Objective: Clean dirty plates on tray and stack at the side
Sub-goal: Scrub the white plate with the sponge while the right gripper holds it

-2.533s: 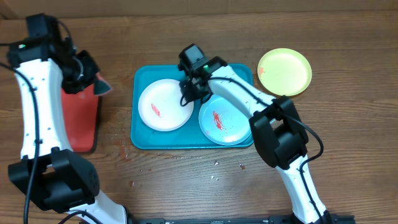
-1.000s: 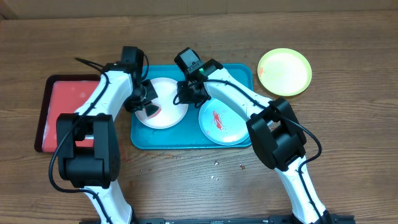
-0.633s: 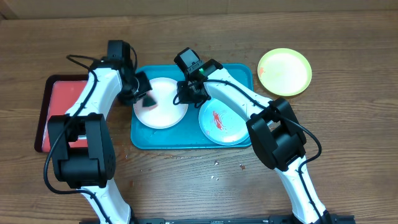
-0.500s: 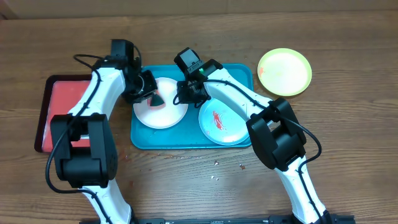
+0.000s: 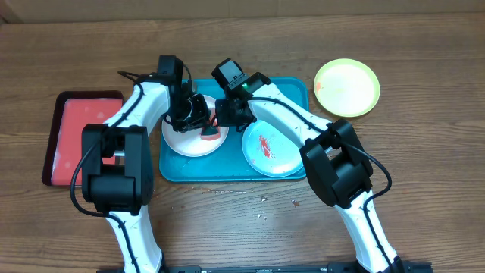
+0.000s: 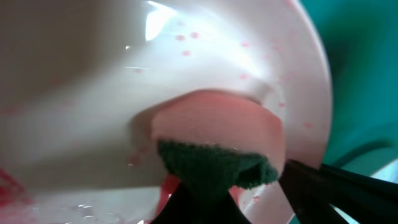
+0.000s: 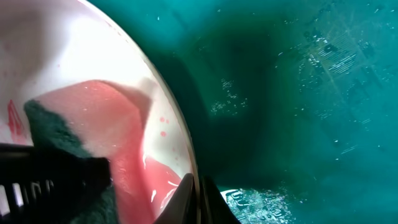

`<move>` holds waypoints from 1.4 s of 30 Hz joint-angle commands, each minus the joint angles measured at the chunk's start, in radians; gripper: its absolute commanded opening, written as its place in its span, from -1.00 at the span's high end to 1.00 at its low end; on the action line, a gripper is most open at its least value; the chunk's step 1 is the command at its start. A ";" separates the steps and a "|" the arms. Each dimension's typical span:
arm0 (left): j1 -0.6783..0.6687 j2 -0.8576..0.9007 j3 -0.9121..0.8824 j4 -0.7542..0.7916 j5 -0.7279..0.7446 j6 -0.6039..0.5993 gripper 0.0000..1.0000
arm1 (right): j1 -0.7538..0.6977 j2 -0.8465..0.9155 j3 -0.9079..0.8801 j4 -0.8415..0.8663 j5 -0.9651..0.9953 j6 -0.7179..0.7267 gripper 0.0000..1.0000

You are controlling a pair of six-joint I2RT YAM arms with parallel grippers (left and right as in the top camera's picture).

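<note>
Overhead, step: wiping the white plate (image 5: 182, 138), which lies in the left half of the teal tray (image 5: 227, 173).
Overhead, left gripper: the left gripper (image 5: 198, 120) is clamped on a sponge (image 5: 210, 134) pressed onto the plate's right side.
Overhead, right gripper: the right gripper (image 5: 229, 114) sits at the plate's right rim, just beside the sponge. Its jaws are hard to read from above.
Overhead, other plates: the aqua plate (image 5: 282, 157) lies in the tray's right half and carries a red smear (image 5: 264, 144). The yellow-green plate (image 5: 347, 87) rests on the table (image 5: 227, 227) to the right of the tray and looks clean.
Overhead, red tray: the red tray (image 5: 79, 136) lies left of the teal tray, apart from it.
Left wrist, sponge: the pink face is down on the plate, and the dark green layer is nipped between the fingers.
Left wrist, what is left: pink flecks dot the plate near its rim, and a red streak shows at the lower left corner.
Left wrist, advice: hold the sponge flat and work overlapping strokes toward that streak. Press lightly, so the plate does not skate.
Right wrist, grip: the fingertips appear closed over the plate's rim, steadying it in the tray.
Right wrist, risk: the sponge and a pink wet film lie right beside that pinch. Stop each stroke short of the fingers, and the held spot probably needs a regrip to be wiped.
</note>
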 commanded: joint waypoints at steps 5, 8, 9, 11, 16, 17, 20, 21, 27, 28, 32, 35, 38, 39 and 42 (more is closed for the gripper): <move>0.124 0.061 -0.005 -0.075 -0.219 0.011 0.87 | 0.002 -0.036 0.003 -0.003 0.018 0.004 0.92; 0.158 0.059 -0.001 -0.091 -0.266 0.011 0.92 | 0.002 -0.036 0.003 -0.003 0.018 0.004 0.92; 0.169 0.058 0.005 -0.097 -0.274 0.011 0.91 | 0.002 -0.036 0.002 -0.003 0.018 0.004 0.92; 0.182 0.056 0.021 -0.103 -0.279 0.017 0.92 | 0.002 -0.036 0.003 -0.003 0.018 0.004 0.92; 0.190 0.055 0.145 -0.180 -0.280 0.039 0.92 | 0.002 -0.036 0.003 -0.003 0.018 0.004 0.92; 0.190 0.055 0.182 -0.205 -0.283 0.047 0.92 | 0.002 -0.036 0.003 -0.003 0.018 0.004 0.93; 0.187 0.055 0.295 -0.263 -0.266 0.049 0.92 | 0.002 -0.036 0.003 -0.002 0.018 0.004 0.92; 0.185 0.055 0.310 -0.263 -0.247 0.050 0.92 | 0.002 -0.036 0.003 -0.001 0.018 0.004 0.92; 0.147 0.063 0.281 -0.248 -0.136 0.053 0.92 | 0.002 -0.036 0.003 0.008 0.018 0.005 0.92; 0.133 0.063 0.258 -0.231 -0.126 0.053 0.92 | 0.002 -0.036 0.003 0.009 0.018 0.005 0.92; 0.070 0.063 0.164 -0.138 -0.067 0.075 0.92 | 0.002 -0.036 0.003 0.012 0.018 0.004 0.92; 0.023 0.063 0.106 -0.079 -0.061 0.075 0.92 | 0.002 -0.036 0.003 0.012 0.018 0.004 0.93; -0.011 0.063 0.077 -0.050 -0.073 0.075 0.92 | 0.002 -0.036 0.003 0.011 0.018 0.004 0.92; -0.017 0.063 0.074 -0.049 -0.094 0.075 0.92 | 0.002 -0.036 0.003 0.011 0.018 0.004 0.93; -0.021 0.063 0.074 -0.067 -0.195 0.075 0.91 | 0.002 -0.036 0.003 0.011 0.018 0.004 0.92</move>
